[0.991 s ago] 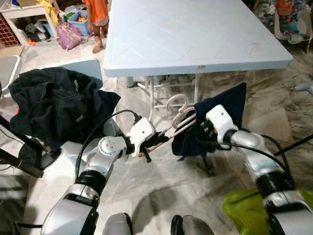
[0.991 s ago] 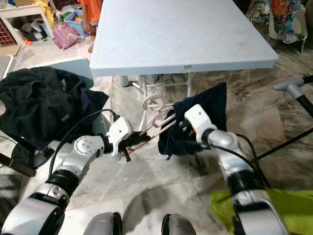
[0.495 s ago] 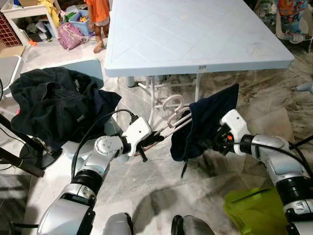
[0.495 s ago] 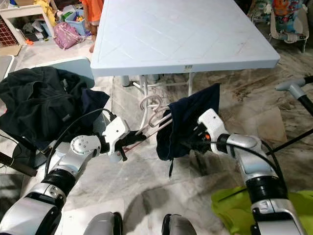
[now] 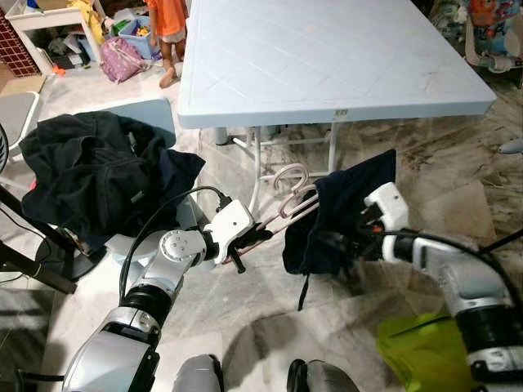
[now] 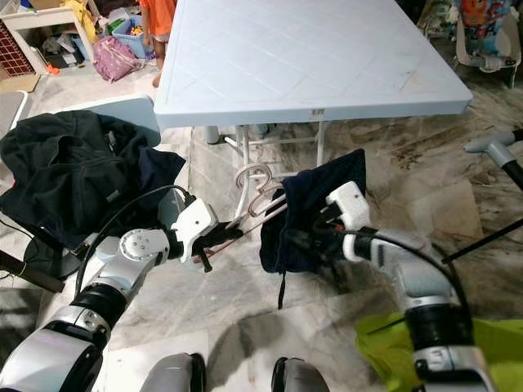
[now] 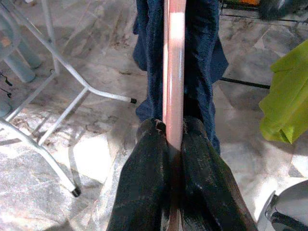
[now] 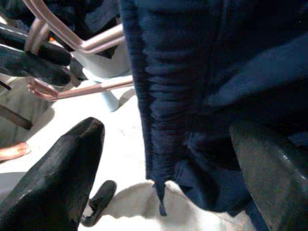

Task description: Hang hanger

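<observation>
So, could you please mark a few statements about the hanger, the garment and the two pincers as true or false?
1. The left pincer is shut on the pink hanger. True.
2. The dark blue garment lies flat on the white table. False: it hangs on the hanger, below the table's edge.
3. The right pincer is open, with the garment between its fingers. True.
4. The heap of black clothes is on the robot's right. False: it is on its left.
</observation>
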Motion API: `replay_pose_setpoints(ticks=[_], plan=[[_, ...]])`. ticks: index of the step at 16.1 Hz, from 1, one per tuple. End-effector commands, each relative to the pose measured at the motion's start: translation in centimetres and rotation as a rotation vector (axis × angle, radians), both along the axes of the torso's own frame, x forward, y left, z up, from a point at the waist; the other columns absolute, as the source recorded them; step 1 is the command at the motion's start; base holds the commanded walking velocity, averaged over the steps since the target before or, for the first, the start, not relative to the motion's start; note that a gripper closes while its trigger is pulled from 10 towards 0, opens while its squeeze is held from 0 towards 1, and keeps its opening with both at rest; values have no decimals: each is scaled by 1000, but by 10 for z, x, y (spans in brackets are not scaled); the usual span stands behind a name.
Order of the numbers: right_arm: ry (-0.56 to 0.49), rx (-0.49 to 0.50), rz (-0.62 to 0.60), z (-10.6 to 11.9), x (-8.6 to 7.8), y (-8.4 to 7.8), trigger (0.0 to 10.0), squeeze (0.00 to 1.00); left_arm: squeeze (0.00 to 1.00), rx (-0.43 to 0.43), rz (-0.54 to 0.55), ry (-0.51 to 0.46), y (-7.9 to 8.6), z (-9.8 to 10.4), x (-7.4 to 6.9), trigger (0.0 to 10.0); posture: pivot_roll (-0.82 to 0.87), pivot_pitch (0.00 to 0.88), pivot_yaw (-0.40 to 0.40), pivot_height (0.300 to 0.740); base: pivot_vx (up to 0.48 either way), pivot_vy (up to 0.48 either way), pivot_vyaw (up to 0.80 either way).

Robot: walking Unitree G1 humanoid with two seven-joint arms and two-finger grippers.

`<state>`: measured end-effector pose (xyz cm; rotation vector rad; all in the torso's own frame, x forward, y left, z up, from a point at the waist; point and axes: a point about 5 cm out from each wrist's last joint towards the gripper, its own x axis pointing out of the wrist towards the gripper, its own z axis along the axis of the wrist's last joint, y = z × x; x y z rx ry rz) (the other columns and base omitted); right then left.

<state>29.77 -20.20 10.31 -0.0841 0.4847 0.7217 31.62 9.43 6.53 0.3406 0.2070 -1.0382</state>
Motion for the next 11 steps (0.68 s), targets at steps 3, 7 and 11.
replay_pose_setpoints(ticks=[3, 7, 11], plan=[[-60, -69, -68, 2, 3, 13, 10000, 0, 0, -15, 0, -45, -3, 7, 3, 0, -44, 93, 39, 740, 0, 0, 0], [-123, -101, -168, -1, 7, 29, 10000, 0, 0, -16, -5, -49, -5, 7, 3, 0, -45, 93, 45, 740, 0, 0, 0], [-110, -75, -166, 1, 8, 34, 10000, 0, 0, -11, 4, -53, -4, 8, 5, 0, -46, 93, 46, 740, 0, 0, 0]])
